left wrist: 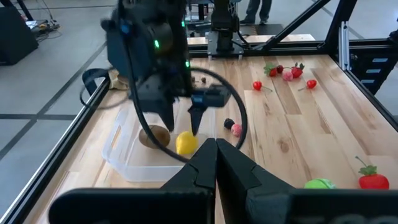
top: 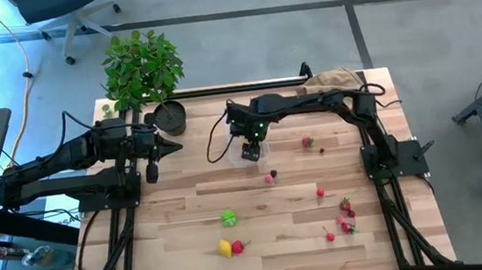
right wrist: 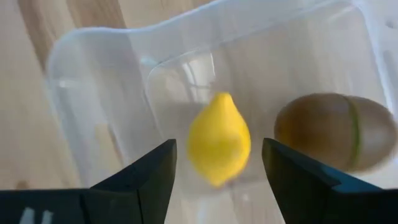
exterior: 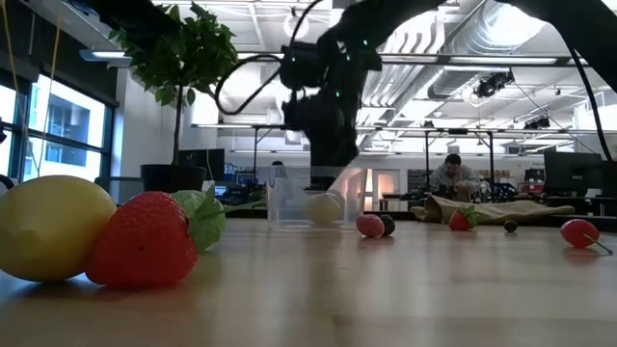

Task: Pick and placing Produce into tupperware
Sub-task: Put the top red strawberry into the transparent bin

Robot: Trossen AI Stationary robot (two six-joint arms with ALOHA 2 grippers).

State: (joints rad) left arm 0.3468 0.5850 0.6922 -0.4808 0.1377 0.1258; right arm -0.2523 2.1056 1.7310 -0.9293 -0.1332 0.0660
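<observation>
Two items occupy the clear, round-cornered plastic tupperware tub [right wrist: 93, 81] at frame centre: a smooth yellow lemon [right wrist: 219, 138] and a brown oval kiwi [right wrist: 333, 130]. Left gripper [top: 175, 144], fingers together, waits beside the black pot [top: 170, 117]. Right gripper [right wrist: 217, 163] hangs over the tub, jaws spread, empty. Loose red berries [top: 346, 207] lie lower right, with bare wood between.

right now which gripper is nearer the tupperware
The right. The right gripper hangs directly over the tupperware, fingers open above the lemon inside it. The left gripper waits apart, over by the plant pot.
</observation>
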